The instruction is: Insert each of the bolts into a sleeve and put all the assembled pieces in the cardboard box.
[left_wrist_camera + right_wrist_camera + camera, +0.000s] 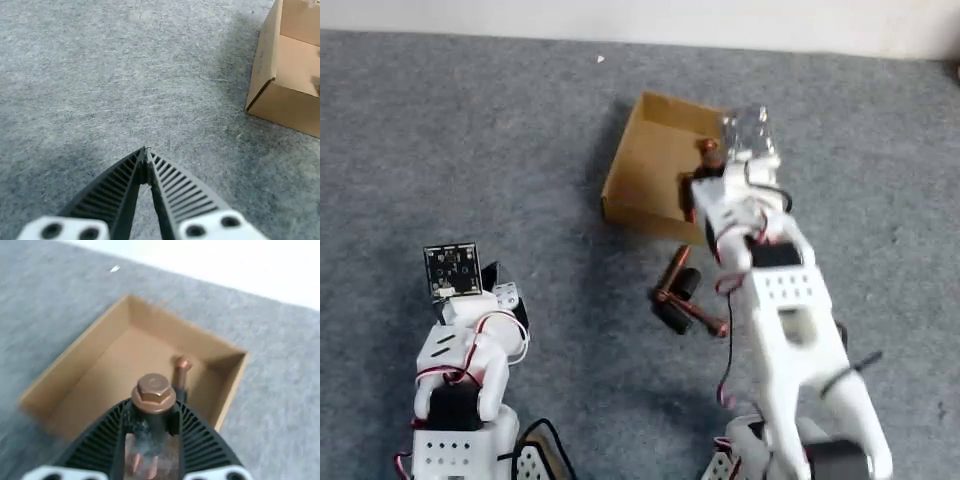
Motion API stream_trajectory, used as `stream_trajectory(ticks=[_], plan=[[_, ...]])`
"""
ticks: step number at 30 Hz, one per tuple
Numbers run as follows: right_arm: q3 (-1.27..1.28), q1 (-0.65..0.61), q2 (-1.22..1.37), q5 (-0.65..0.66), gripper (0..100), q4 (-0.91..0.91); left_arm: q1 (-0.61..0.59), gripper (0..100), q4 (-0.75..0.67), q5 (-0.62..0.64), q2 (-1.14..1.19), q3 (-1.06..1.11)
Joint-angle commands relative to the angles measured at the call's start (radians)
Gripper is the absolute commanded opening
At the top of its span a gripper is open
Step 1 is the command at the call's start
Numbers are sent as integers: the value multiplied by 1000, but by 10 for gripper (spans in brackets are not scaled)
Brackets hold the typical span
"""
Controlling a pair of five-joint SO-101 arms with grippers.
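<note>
Right gripper is clamped on an assembled piece, its ribbed black fingers pressing it from both sides. The piece is a copper-coloured bolt with a hexagonal head and a smooth round top face, and the head faces the wrist camera. A black sleeve wraps the shank just under the head. The piece hangs above the open cardboard box, over its bare brown floor. The box is shallow, with low walls and no lid.

A 2nd assembled piece lies inside the box, close to 1 corner and just beside a wall. It has the same look, a copper head at 1 end and a dark sleeve along the rest.

On the grey carpet, just outside the box's near wall, lie loose sleeves, short, black and tube-shaped. Among them lies a thin copper-coloured loose bolt, touching at least 1 of them.

Left gripper sits well apart from the box, low over the carpet. Its fingers are pressed together with nothing between them.
</note>
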Motion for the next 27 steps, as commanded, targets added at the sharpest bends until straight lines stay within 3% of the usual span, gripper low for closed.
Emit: stream_trajectory(ticks=[1,11,16,20,27], plan=[[-134,21,137,-3,5,-107,-15,5,-29,-11,-8,22],[-272,53,429,3,27,-91,-15,5,-29,-12,-8,22],[-364,53,401,-2,117,163,-15,5,-29,-12,-8,22],[-423,42,300,5,117,404,-15,5,-29,-12,-8,22],[-355,-31,76,-2,117,671,-15,5,-29,-12,-8,22]])
